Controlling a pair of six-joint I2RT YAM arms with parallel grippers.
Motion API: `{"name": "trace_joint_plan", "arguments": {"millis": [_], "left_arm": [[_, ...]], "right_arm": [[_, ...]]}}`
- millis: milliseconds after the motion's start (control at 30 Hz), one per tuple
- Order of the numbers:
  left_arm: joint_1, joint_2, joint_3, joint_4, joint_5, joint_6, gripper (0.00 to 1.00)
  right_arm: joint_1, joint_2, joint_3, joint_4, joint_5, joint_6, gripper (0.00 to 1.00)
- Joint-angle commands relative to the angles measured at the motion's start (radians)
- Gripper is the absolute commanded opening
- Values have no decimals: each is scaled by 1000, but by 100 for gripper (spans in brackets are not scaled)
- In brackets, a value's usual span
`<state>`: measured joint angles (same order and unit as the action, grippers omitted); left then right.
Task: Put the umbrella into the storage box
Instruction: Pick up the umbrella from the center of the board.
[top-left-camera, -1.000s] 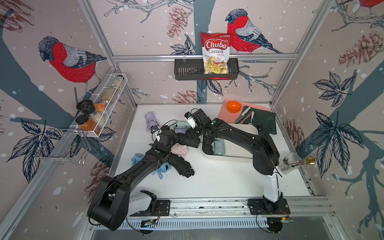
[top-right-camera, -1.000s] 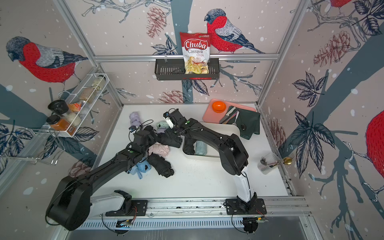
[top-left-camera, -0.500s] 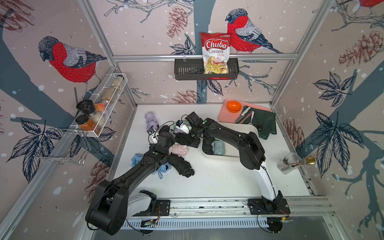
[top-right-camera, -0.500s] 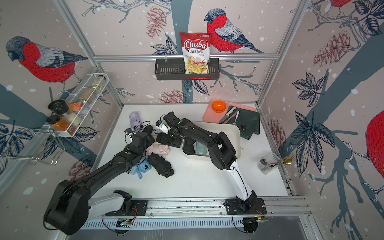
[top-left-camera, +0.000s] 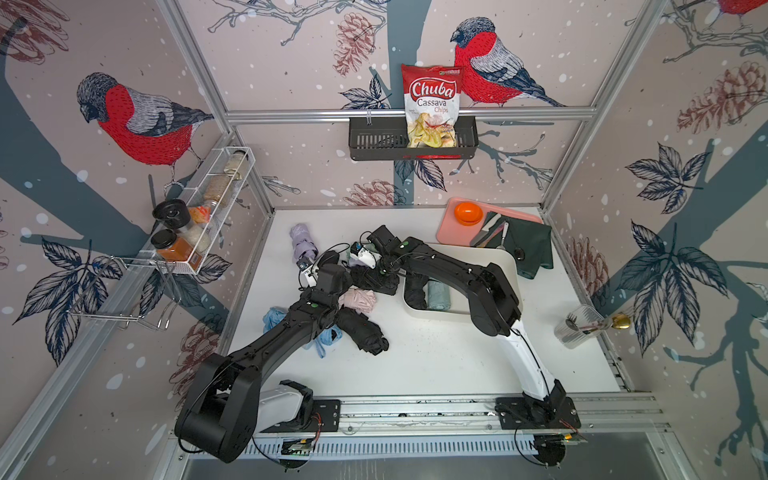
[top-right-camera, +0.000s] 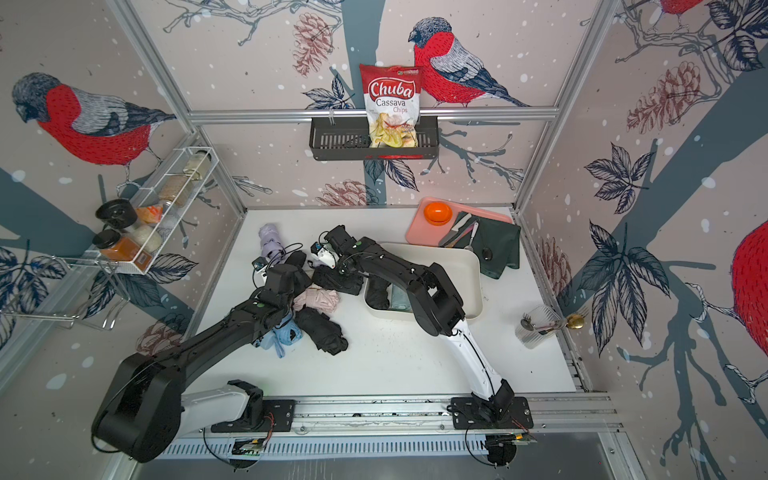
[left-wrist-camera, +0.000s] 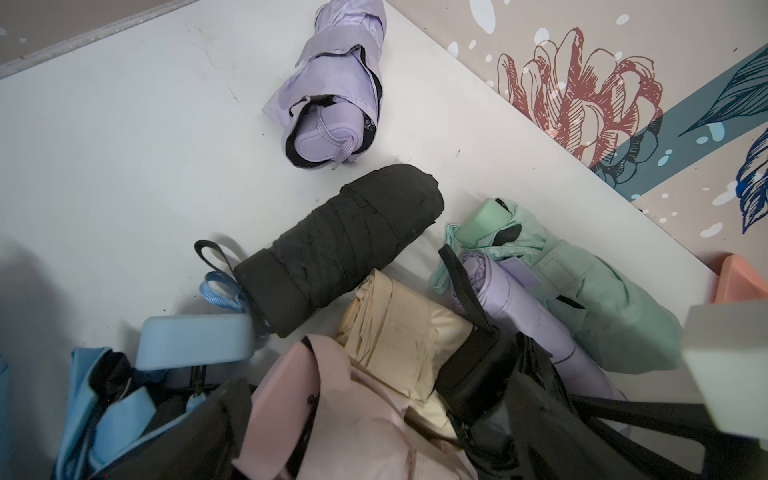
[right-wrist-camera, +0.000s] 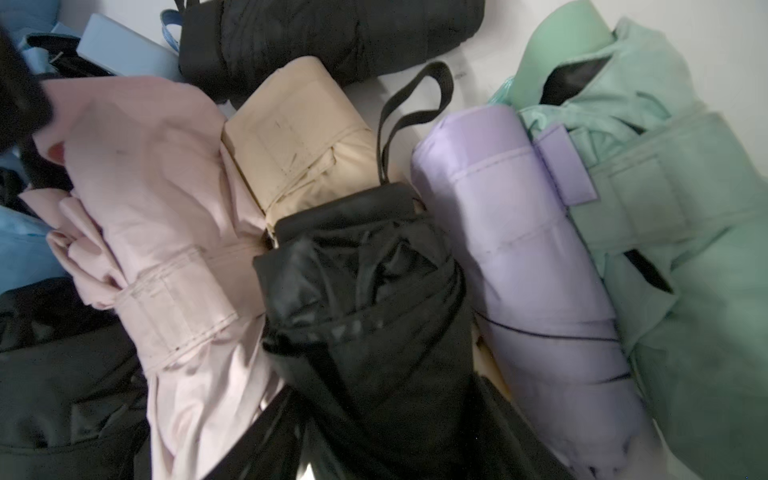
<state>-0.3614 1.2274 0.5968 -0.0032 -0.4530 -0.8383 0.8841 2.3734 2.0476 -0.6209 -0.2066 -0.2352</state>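
right gripper (top-left-camera: 372, 277) low in the heap, loose black umbrella (right-wrist-camera: 365, 307) right under it, its jaws are part open tbh, storage box (top-left-camera: 440, 314) just beside it, left gripper (top-left-camera: 329, 264) spread wide nearby

Umbrella count, all folded. On the table (top-left-camera: 436, 365): two lavender umbrellas (left-wrist-camera: 332, 83), three black umbrellas (left-wrist-camera: 340, 245), one mint umbrella (left-wrist-camera: 590, 299), one cream umbrella (left-wrist-camera: 399, 328), one pink umbrella (left-wrist-camera: 332, 415). The light blue umbrella (left-wrist-camera: 116, 407) fabric could be one or two, not determinable. Inside the storage box (top-right-camera: 469, 274): one boxed black umbrella (top-left-camera: 415, 291), one pale teal umbrella (top-left-camera: 438, 295). Total at least eleven. Other items: one storage box, one pink tray (top-left-camera: 451, 232), one orange bowl (top-left-camera: 468, 212), one chips bag (top-left-camera: 432, 108), one black basket (top-left-camera: 374, 143), one green cloth (top-left-camera: 532, 249), one clear cup (top-left-camera: 579, 328).
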Motion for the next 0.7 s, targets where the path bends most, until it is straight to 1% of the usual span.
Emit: {"name": "trace_joint_plan", "arguments": {"millis": [0, 133, 200, 300, 367, 533, 667], "left_arm": [[4, 4, 3, 20, 7, -1, 99], [4, 6, -1, 26, 16, -4, 99], [4, 9, -1, 28, 20, -5, 99], [4, 12, -1, 31, 23, -8, 99], [4, 11, 0, 29, 23, -8, 99], [4, 4, 0, 18, 9, -11, 99], [4, -12, 0, 11, -3, -13, 99]], "right_arm": [[4, 22, 10, -30, 40, 12, 68], [7, 35, 11, -40, 41, 8, 69], [9, 35, 10, -42, 38, 4, 68], [10, 30, 14, -46, 36, 8, 58], [12, 17, 14, -46, 31, 12, 47], [13, -48, 2, -22, 16, 39, 33], [13, -115, -24, 25, 61, 94, 16]]}}
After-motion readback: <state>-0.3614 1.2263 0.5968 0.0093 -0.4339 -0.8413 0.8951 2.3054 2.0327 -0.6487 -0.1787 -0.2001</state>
